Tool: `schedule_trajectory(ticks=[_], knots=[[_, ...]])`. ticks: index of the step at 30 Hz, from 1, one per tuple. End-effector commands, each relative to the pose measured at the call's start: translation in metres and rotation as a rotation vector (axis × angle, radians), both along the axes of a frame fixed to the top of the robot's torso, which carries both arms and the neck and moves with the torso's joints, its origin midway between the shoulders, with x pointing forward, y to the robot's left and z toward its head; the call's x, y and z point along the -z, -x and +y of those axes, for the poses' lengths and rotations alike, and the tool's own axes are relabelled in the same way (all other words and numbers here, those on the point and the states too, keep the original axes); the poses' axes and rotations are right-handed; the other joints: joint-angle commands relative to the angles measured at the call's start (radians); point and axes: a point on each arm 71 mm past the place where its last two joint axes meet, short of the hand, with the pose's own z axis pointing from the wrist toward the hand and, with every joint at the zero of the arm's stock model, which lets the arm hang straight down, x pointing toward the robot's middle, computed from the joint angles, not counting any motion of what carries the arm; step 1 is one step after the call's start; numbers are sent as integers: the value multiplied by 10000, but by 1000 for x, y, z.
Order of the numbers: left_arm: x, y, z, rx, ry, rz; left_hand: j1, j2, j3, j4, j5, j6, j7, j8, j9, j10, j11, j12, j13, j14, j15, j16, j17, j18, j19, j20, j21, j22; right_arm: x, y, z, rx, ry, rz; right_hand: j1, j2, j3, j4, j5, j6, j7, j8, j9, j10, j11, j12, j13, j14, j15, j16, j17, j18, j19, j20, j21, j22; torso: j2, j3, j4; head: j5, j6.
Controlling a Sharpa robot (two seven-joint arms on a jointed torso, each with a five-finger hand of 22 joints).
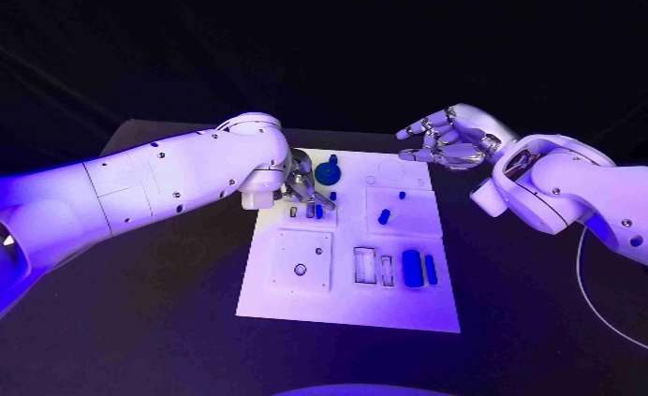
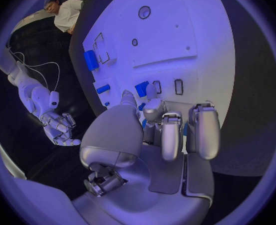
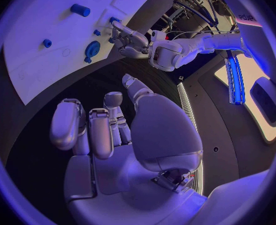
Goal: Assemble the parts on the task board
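Note:
The white task board [image 1: 304, 298] lies in the middle of the table. My left hand [image 1: 300, 188] hovers above its far left part, and its empty fingers are above a small blue part [image 2: 141, 90] standing at a slot. A round blue part [image 1: 329, 171] sits just beside that hand. A blue peg [image 1: 384, 217], a blue block [image 1: 412, 268] and a thin blue bar [image 1: 431, 270] lie on the board's right half. My right hand [image 1: 446, 139] hovers above the board's far right corner, fingers loosely bent and holding nothing.
A square plate with a small hole [image 1: 304, 260] and two empty slots [image 1: 364, 265] sit on the board's near half. Dark table [image 1: 162, 321] surrounds the board. A thin cable [image 1: 595, 312] runs along the table at the right.

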Motion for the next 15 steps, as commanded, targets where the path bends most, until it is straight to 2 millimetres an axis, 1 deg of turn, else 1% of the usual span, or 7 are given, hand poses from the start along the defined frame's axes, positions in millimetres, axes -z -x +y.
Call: schedule_trajectory(ticks=[1, 7, 10, 15], knots=[[1, 2, -3, 189, -22, 250, 68, 7, -58, -18, -32, -73, 16, 41, 17, 52, 10, 53, 16, 1054, -92, 24, 2635, -206, 397, -93, 48, 524, 1, 0, 1, -94, 109, 106, 9, 76, -55, -2, 24, 76, -25, 51, 12, 45, -2, -34, -4, 516, 15, -31, 45, -30, -79, -3, -38, -9, -1, -4, 9, 17, -4], [1, 2, -4, 192, -26, 257, 145, 42, -51, -26, -30, -89, 16, 54, 56, 47, 10, 48, 12, 1054, -92, 24, 2635, -209, 398, -94, 57, 541, 1, 0, 2, -97, 129, 130, 9, 76, -55, -2, 24, 76, -25, 51, 12, 45, -2, -34, -4, 516, 15, -31, 45, -30, -79, -3, -38, -9, -2, -8, 15, -2, -1], [2, 2, -4, 168, -22, 248, 224, 182, -8, -8, -29, -107, 15, 71, 111, 54, 9, 60, 30, 1054, -93, 24, 2635, -207, 393, -94, 55, 539, 1, 0, 2, -94, 238, 80, 16, 92, -52, -3, 47, 82, -28, 60, 11, 46, -6, -29, -8, 515, 10, -37, 39, -27, -85, -6, -48, -27, 0, -12, 17, -22, -7], [2, 1, -4, 147, -18, 243, 422, 330, 66, -62, -28, -139, 12, 91, 187, 57, 6, 65, 41, 1054, -95, 24, 2635, -206, 388, -96, 55, 543, 1, 1, 3, -114, 345, 31, 22, 102, -48, -4, 61, 86, -29, 66, 11, 42, -8, -32, -16, 513, 8, -47, 24, -25, -89, -8, -54, -37, 8, -18, 20, -17, -14]])
